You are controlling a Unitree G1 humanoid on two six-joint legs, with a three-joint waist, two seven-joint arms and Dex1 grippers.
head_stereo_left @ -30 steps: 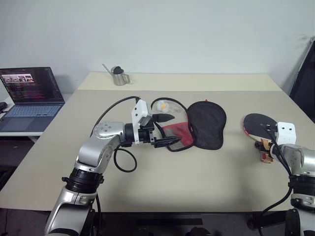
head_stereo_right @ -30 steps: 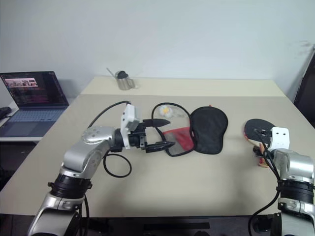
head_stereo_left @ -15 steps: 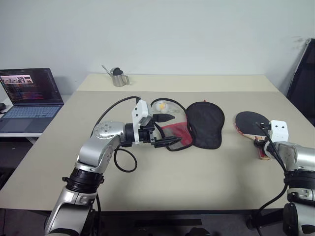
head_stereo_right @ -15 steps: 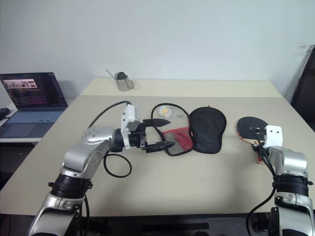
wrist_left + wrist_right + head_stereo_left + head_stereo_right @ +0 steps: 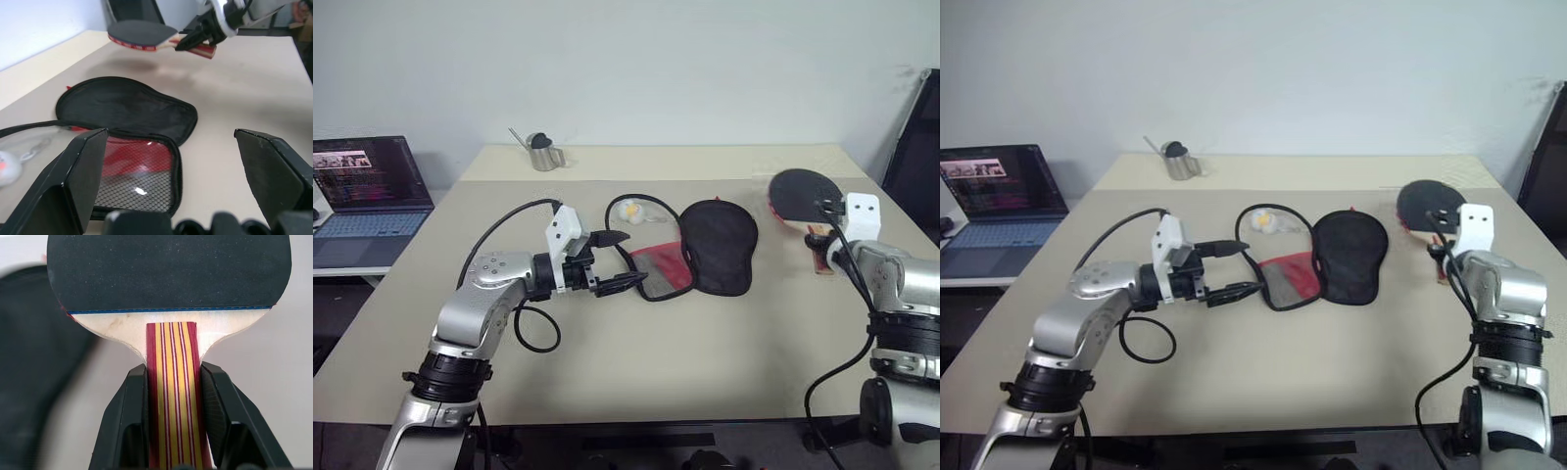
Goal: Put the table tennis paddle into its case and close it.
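The case [image 5: 719, 245] lies unzipped in the middle of the table, its black round half spread flat to the right of the red mesh half [image 5: 134, 166]. My left gripper [image 5: 631, 258] hovers open just left of the red half, pointing at it, with nothing between its fingers. The table tennis paddle [image 5: 801, 195] hangs above the table to the right of the case, blade level and dark side up. My right gripper [image 5: 173, 373] is shut on its striped wooden handle [image 5: 171, 396]. The left wrist view shows the paddle [image 5: 142, 36] in the air beyond the case.
A small white-and-yellow ball [image 5: 628, 209] rests by the case's clear flap and black cord. A metal jug [image 5: 544, 154] stands at the far left of the table [image 5: 705, 362]. An open laptop [image 5: 367, 191] sits on a side desk at left, and a dark flat screen stands at right.
My right gripper has shut on the paddle's handle, lifted it off the table and carried it up and toward the case. My left gripper has drawn a little to the left, still open.
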